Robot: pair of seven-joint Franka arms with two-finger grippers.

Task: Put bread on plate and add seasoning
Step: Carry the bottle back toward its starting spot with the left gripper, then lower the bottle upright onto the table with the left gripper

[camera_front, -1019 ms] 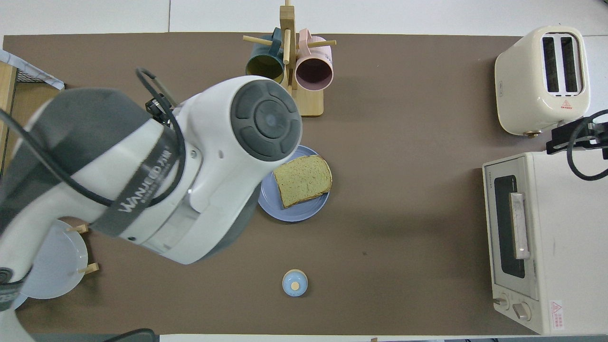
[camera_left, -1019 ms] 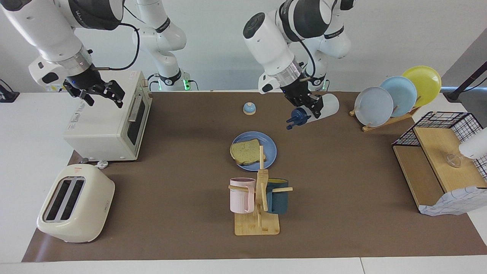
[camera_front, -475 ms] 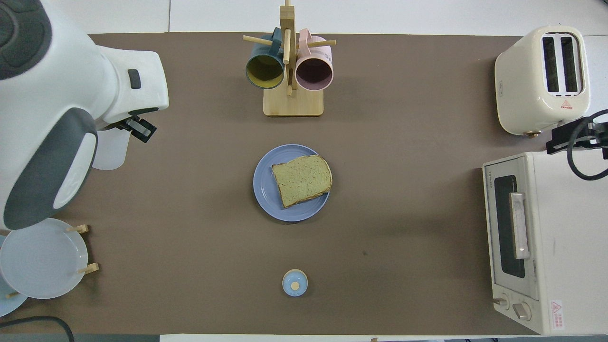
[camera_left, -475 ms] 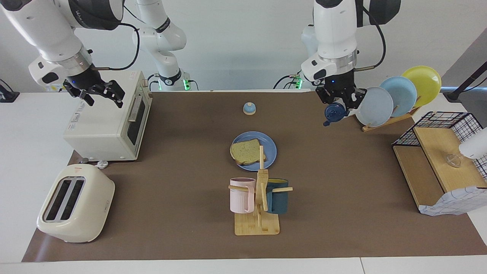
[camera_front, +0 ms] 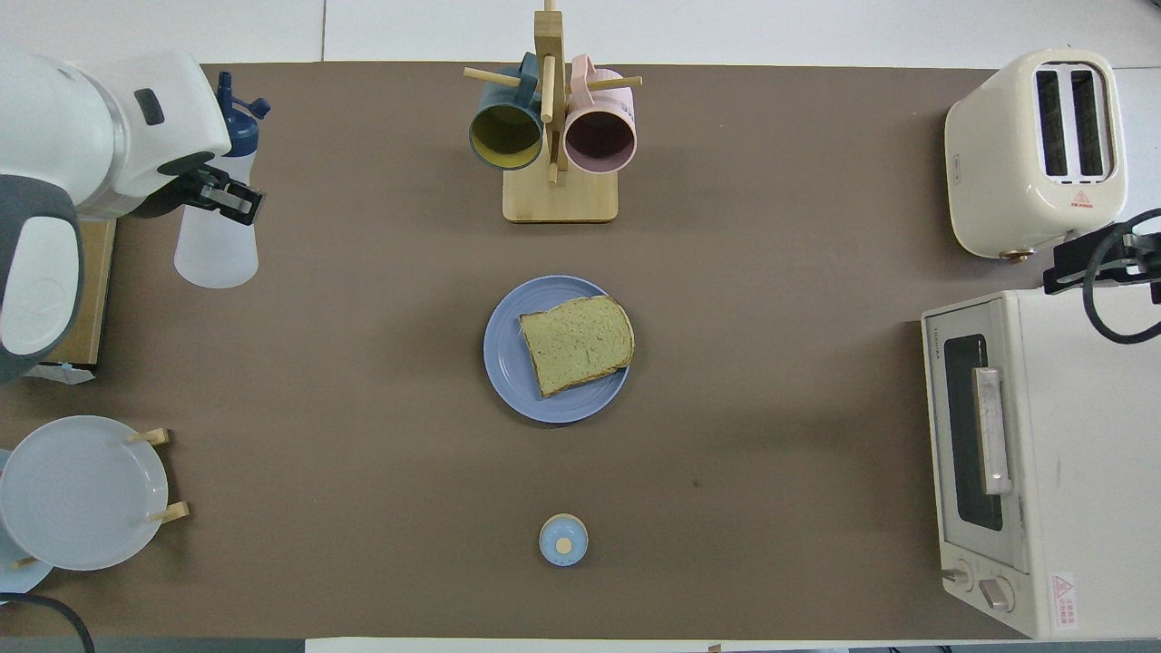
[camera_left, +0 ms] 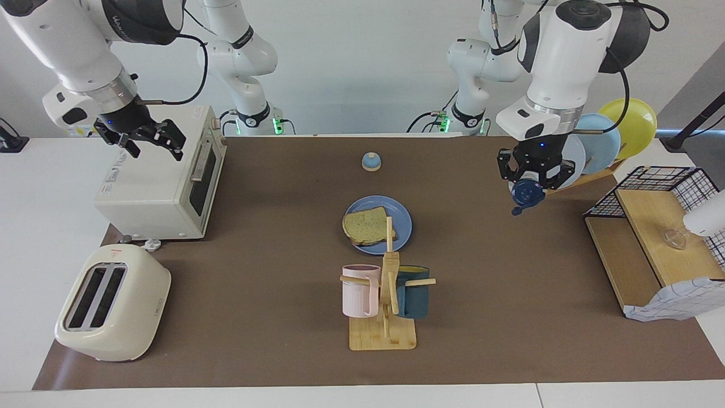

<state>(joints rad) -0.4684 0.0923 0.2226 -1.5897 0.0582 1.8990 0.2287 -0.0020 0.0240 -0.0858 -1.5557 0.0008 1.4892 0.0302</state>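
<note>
The thick slice of pale yellowish-green speckled bread (camera_front: 578,343) already lies flat on the round medium-blue plate (camera_front: 508,363) in the middle of the brown surface (camera_left: 510,294), between the wooden mug rack (camera_left: 385,306) and the small blue-and-tan dome-shaped bell (camera_left: 371,161), so the first step looks done and the seasoning step is in hand.

The left claw (camera_left: 532,178) is clamped on the small translucent white plastic bottle with a dark navy flip-top cap (camera_front: 218,236), held in the air over the left arm's end of the surface, near the rack of upright plates (camera_left: 600,141) and well apart from the bread. In the overhead view the bottle's long axis runs away from the robots, cap farthest; in the facing view the cap points toward the camera and slightly down, its lid apparently flipped open.

If seasoning is yet to be added, the bottle would need carrying over the slice and tipping cap-down.

The right claw (camera_left: 148,137) waits above the white toaster oven (camera_left: 164,181), fingers spread wide and empty.
</note>
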